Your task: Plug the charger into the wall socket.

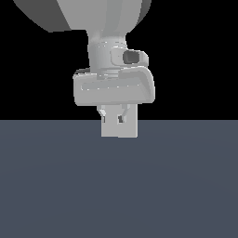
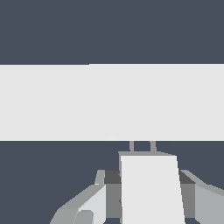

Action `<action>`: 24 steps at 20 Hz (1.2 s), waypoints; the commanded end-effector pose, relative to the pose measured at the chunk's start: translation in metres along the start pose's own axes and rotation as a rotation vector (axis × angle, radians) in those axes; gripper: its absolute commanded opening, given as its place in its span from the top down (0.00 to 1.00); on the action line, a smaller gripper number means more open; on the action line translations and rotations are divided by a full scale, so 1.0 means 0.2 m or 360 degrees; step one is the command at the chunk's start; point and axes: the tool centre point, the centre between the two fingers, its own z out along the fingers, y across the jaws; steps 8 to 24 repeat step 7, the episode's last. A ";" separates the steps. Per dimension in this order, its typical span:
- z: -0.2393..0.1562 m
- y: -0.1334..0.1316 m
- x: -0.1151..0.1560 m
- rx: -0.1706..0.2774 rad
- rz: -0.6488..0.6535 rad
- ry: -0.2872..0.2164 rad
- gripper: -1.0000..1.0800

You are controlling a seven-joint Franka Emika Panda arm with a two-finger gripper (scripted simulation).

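In the exterior view your gripper [image 1: 114, 117] hangs low over the dark surface [image 1: 116, 186], and behind its fingertips stands a light plate, the socket [image 1: 130, 128]. The charger cannot be told apart here, nor whether anything is held.

In the wrist view the charger [image 2: 151, 188] sits between the jaws, which are clamped on its sides, and its two prongs [image 2: 142, 146] point at the socket [image 2: 112, 103], which spans the frame as a wide pale band. The prong tips appear to reach its lower edge; whether they touch it, you cannot tell, and no hole shows. Keep the block square to the plate, hold the grip firm, and push straight along the prongs, slowly. There are no containers in either view.
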 end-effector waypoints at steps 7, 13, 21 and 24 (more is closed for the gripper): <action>0.01 0.00 0.04 -0.0001 -0.0001 0.0001 1.00; 0.01 0.00 0.04 -0.0001 -0.0001 0.0001 1.00; 0.01 0.00 0.04 -0.0001 -0.0001 0.0001 1.00; 0.01 0.00 0.04 -0.0001 -0.0001 0.0001 1.00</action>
